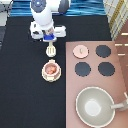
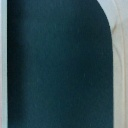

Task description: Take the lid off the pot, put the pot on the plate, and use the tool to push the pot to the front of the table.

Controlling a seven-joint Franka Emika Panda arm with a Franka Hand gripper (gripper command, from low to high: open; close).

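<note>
Lid [image 1: 80, 50] off on stove; pot [image 1: 50, 70] on plate [image 1: 44, 76]. Gripper [image 1: 49, 39] closed on tool [image 1: 50, 50], holding it. Best: head square behind pot.

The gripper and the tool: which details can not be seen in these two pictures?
- The gripper, at the exterior view's top holding the tool: the hand covers the tool's handle end, so the exact grip point cannot be judged.
- The plate: the pot on it hides all but its rim.
- Wrist view: only the table and pale edges; no task object is identifiable.
- The lid lies on the stove, its underside hidden.
</note>
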